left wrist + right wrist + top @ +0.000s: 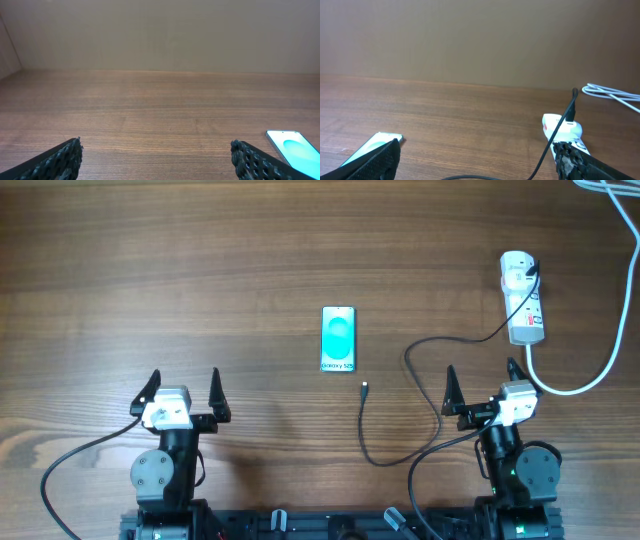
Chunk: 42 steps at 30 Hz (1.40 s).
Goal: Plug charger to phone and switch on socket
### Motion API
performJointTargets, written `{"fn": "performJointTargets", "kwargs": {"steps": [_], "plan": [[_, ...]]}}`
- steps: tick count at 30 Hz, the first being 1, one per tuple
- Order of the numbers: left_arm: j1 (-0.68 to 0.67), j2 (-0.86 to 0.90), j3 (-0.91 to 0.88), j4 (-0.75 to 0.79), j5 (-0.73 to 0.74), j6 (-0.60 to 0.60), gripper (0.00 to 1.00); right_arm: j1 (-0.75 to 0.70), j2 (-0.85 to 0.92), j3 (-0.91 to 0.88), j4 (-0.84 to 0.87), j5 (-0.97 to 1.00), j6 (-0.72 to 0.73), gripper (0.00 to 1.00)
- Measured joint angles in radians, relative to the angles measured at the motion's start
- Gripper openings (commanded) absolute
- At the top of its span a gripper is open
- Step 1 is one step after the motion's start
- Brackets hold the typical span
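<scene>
Both pairs stand spread and empty: left fingers [215, 388] and right fingers [450, 385]. On the tabletop [250, 260], the charger [361, 425] has its connector tip [365, 388] inward of the right fingers, the nearer pair. The phone [338, 339] lies just beyond the tip, long axis running straight away.

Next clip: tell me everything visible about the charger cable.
The charger is a thin black cable, rubbery-looking, lying slack on the wooden table. Its black plug appears seated in the white socket at the far right. From there the cable loops left, bends back close to the open right gripper, then curls up to a small connector tip. The tip rests just beside the phone, not inserted. No jaws hold it.
</scene>
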Motion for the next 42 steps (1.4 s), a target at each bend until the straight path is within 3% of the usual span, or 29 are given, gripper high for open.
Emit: {"fn": "performJointTargets", "kwargs": {"steps": [42], "plan": [[0.0, 0.0, 0.0, 0.0, 0.0, 0.0, 1.0, 0.0, 0.0, 0.0, 0.0, 0.0, 0.0, 1.0]]}}
